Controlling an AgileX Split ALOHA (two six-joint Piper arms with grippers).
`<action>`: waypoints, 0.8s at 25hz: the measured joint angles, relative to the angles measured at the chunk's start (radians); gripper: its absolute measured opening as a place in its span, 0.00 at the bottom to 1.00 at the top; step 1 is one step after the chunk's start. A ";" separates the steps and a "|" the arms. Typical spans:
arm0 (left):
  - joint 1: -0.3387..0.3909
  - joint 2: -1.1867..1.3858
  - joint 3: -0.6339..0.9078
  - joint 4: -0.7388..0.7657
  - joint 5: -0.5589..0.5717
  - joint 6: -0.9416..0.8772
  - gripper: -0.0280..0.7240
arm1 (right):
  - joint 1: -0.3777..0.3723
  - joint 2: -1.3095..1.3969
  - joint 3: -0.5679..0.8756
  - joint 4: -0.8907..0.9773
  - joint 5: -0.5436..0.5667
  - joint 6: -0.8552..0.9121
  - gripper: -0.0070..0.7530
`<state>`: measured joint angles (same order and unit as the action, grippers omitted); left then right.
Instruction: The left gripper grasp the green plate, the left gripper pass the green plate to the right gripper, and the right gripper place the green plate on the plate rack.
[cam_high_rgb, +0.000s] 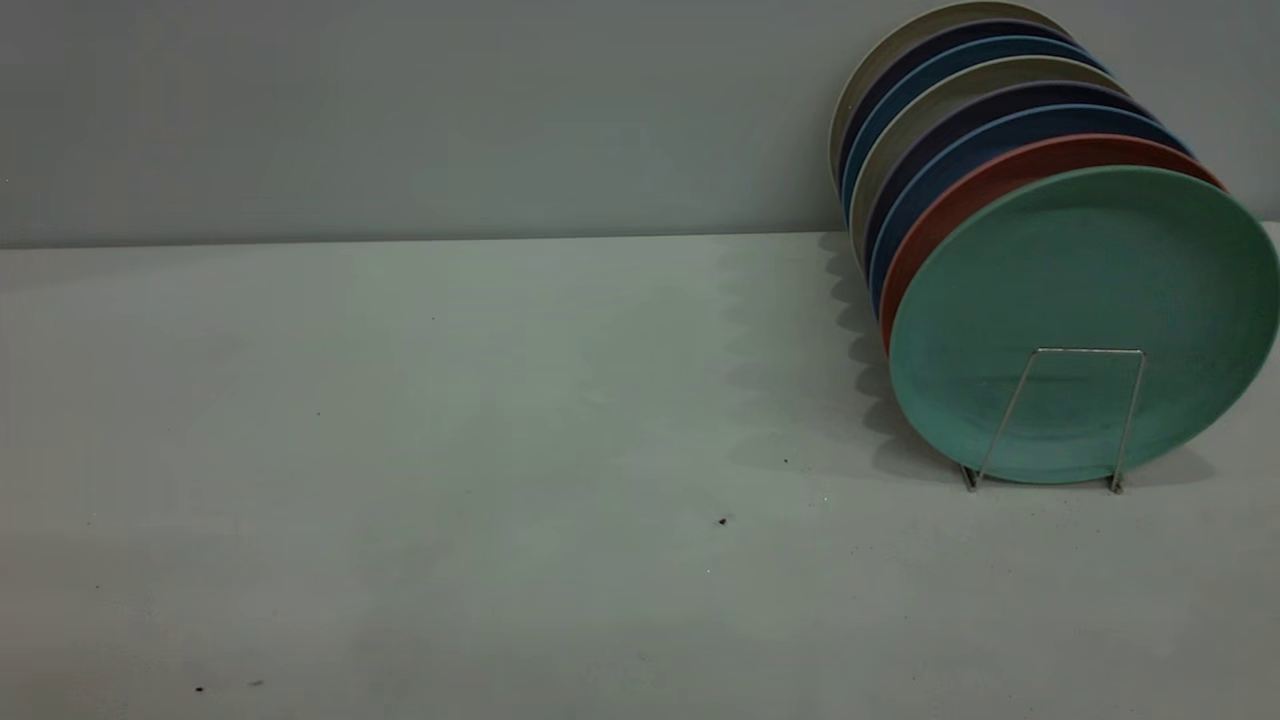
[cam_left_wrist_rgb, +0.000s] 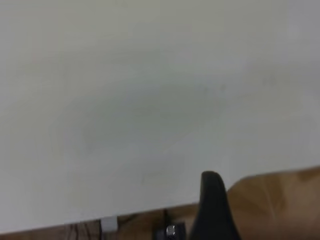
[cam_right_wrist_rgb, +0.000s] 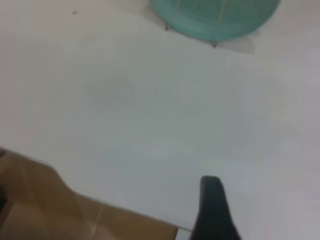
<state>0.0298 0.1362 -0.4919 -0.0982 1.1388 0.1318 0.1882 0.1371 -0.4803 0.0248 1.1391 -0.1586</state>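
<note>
Evidently the task stands complete or nearly so: the round, shallow, matte teal-green plate (cam_high_rgb: 1085, 320) stands on edge in the thin silver wire plate rack (cam_high_rgb: 1060, 420), foremost of a leaning row, with a salmon-pink plate (cam_high_rgb: 960, 205) just behind it and blue and beige plates beyond. Neither arm appears in the exterior view. Each wrist view shows a single black finger above the pale table (cam_high_rgb: 450, 450), so whether the jaws of the left gripper (cam_left_wrist_rgb: 212, 210) or the right gripper (cam_right_wrist_rgb: 212, 210) are released or clenched cannot be told. Well apart from both, the plate is held by neither.
</note>
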 joint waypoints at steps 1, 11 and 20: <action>0.000 0.000 0.003 0.004 -0.002 0.000 0.79 | 0.000 0.000 0.000 -0.010 -0.001 0.009 0.73; 0.000 0.000 0.004 0.009 -0.005 0.001 0.79 | 0.000 0.000 0.001 -0.010 -0.003 0.041 0.73; 0.000 0.000 0.004 0.009 -0.005 0.001 0.79 | 0.000 0.000 0.008 -0.002 -0.005 0.050 0.73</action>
<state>0.0298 0.1362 -0.4878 -0.0889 1.1339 0.1328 0.1882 0.1371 -0.4724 0.0233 1.1341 -0.1090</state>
